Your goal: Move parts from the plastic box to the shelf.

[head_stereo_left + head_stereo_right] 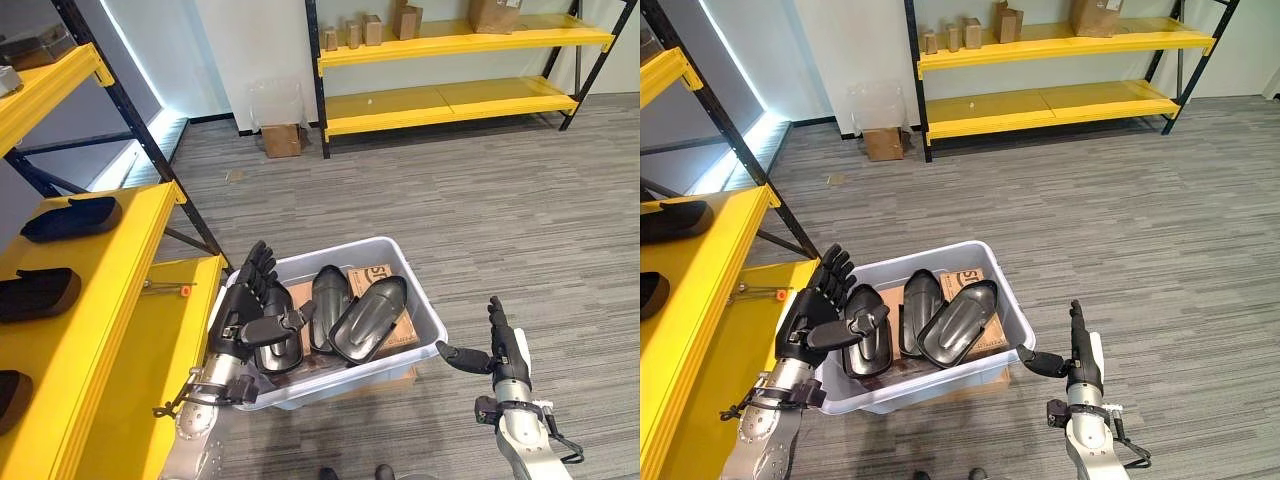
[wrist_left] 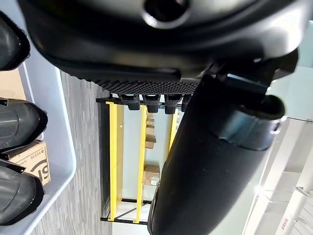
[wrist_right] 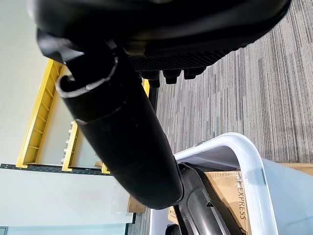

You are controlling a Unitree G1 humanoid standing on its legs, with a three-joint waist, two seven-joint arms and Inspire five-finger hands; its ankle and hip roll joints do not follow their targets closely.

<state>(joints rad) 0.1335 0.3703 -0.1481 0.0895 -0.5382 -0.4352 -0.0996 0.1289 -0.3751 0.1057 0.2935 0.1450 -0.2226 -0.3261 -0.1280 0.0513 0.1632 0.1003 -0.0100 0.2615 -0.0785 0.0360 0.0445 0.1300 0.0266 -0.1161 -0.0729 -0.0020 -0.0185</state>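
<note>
Plastic box (image 1: 425,340) is sitting on a cardboard carton beside the near yellow shelf (image 1: 120,330), holding three dark curved parts (image 1: 368,318) and a cardboard carton (image 1: 385,290) under them. Left hand (image 1: 245,305) is hovering at the box's shelf-side rim, fingers straight and spread, thumb reaching over the nearest part, clamping on nothing. Right hand (image 1: 503,350) is hanging just outside the box's opposite corner, fingers pointing forward and slightly down, thumb pointing toward the box wall, empty. More dark parts (image 1: 70,218) are lying on the near shelf, beside the box. Small cardboard boxes (image 1: 362,30) are sitting on a far yellow rack (image 1: 460,100), well behind the box.
</note>
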